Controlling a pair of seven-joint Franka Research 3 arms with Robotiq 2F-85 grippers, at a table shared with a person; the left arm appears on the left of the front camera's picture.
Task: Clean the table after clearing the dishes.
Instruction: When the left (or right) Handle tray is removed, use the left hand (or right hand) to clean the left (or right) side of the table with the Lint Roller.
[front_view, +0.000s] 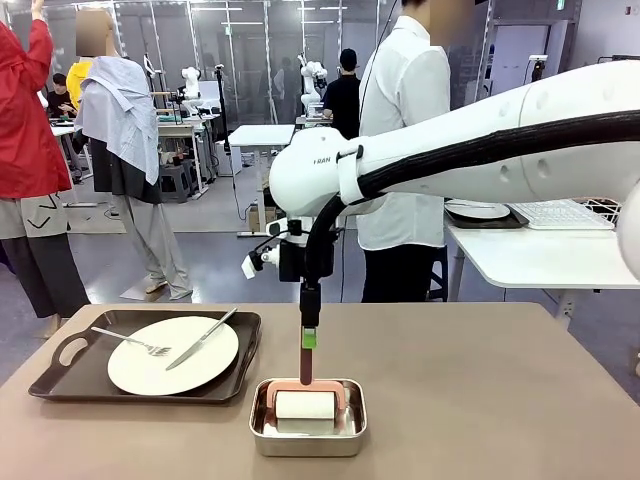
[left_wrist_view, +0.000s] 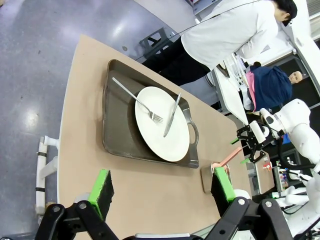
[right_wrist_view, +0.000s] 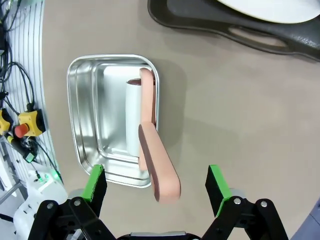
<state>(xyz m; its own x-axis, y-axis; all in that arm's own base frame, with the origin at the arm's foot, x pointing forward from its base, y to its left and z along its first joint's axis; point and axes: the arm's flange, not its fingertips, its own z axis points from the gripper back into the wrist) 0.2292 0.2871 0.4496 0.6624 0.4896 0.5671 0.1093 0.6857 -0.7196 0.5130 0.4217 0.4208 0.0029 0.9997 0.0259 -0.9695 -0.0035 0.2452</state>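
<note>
Lint roller: white drum lay in the small steel tray on the worktop, its pink handle rising steeply. The right end effector hung directly above it, fingers apart, with the handle's upper end between the green pads and touching neither. Dishes: one white plate with fork and knife sat on a dark tray just to the robot's left of the steel tray, not yet cleared. The left end effector, fingers apart and empty, faced it from farther off.

Matte table, shiny steel tray
</note>
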